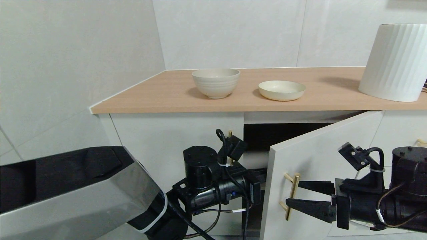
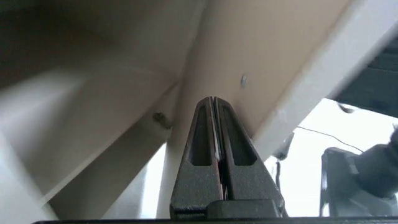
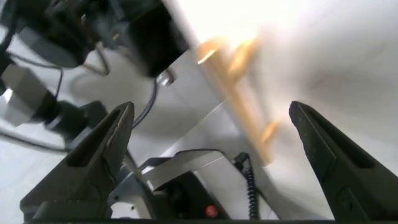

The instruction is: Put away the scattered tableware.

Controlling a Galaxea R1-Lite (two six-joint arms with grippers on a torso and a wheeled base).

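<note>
Bowl (image 1: 216, 82) and bare shallow dish (image 1: 282, 90) on the counter (image 1: 160, 95) — cabinet door (image 1: 317, 146) ajar.
Right gripper (image 1: 293, 192) wide around the handle (image 1: 295, 178), left gripper (image 2: 214, 109) pinched closed behind the door.

Soft, even light, seemingly from overhead — faint shadows beside the bowl (image 1: 216, 82); the cabinet door (image 3: 336, 50) glares white.

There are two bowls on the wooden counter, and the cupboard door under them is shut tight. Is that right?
Not quite. The deep bowl and the shallow bowl do sit on the wooden counter, but the cupboard door under them is not shut. It is swung open, with a dark gap behind it. The head view shows this.
</note>
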